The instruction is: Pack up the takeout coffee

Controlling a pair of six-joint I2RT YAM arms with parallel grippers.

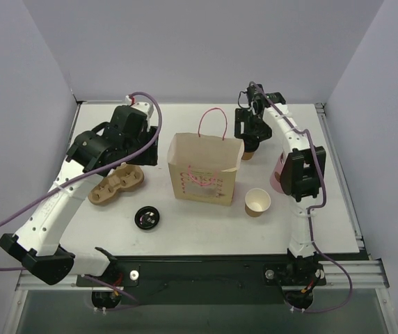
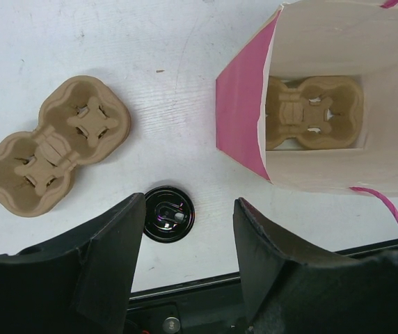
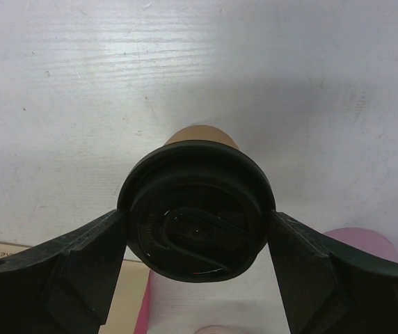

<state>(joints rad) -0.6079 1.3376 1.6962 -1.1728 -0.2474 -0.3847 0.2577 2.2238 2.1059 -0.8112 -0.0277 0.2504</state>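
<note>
The takeout coffee (image 3: 197, 182), a brown paper cup under a black lid, is clamped by its lid between the fingers of my right gripper (image 3: 195, 224). In the top view this cup (image 1: 250, 151) stands under the right gripper (image 1: 249, 137), just off the back right corner of the open paper bag (image 1: 206, 177). A cardboard cup carrier (image 2: 312, 111) lies on the bag's floor. My left gripper (image 2: 190, 206) is open and empty, held above the table left of the bag (image 2: 244, 111).
A second cup carrier (image 1: 115, 184) lies left of the bag. A loose black lid (image 1: 147, 218) lies near the front edge. A lidless brown cup (image 1: 257, 202) stands right of the bag. A pink object (image 1: 277, 175) sits behind the right arm.
</note>
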